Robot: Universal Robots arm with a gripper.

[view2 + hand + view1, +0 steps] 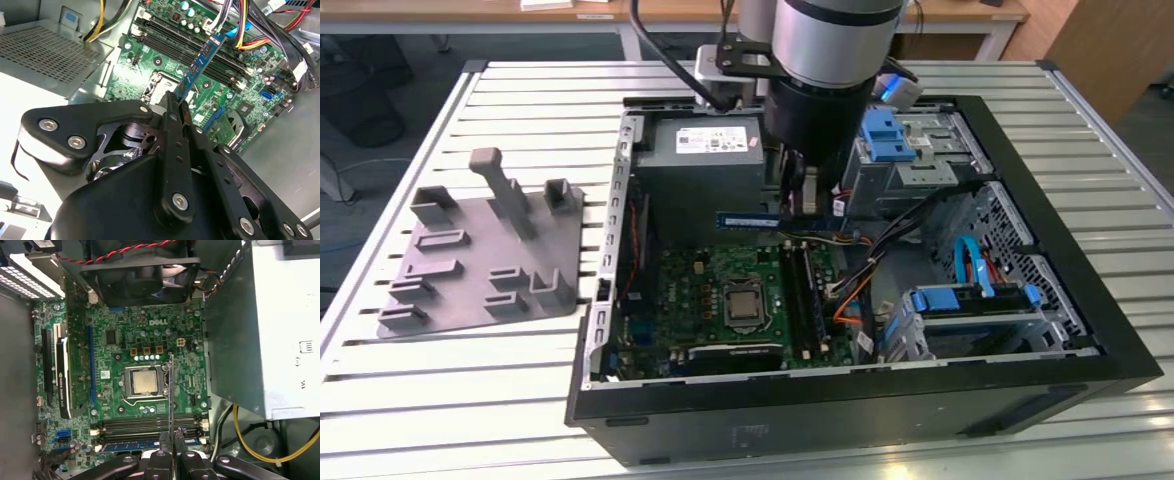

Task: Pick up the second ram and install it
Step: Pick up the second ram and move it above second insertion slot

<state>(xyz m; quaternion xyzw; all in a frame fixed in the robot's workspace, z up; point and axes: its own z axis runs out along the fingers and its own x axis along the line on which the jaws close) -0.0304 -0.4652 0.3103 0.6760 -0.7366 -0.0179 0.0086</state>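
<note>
1. Grips the second ram [202, 65] in the clenched gripper [177, 104].
2. Holds it on edge over the motherboard [115, 370], at twelve o'clock from the processor socket [744, 303] in the exterior view.
3. Has the grey power supply [700, 165] just beyond, at eleven o'clock.

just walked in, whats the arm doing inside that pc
The robot arm is reaching into the open computer case with its gripper shut on the second ram, a slim blue memory stick. The stick hangs over the green motherboard and is not yet seated in any of the long black slots. One slot seems to hold another stick already.
</note>
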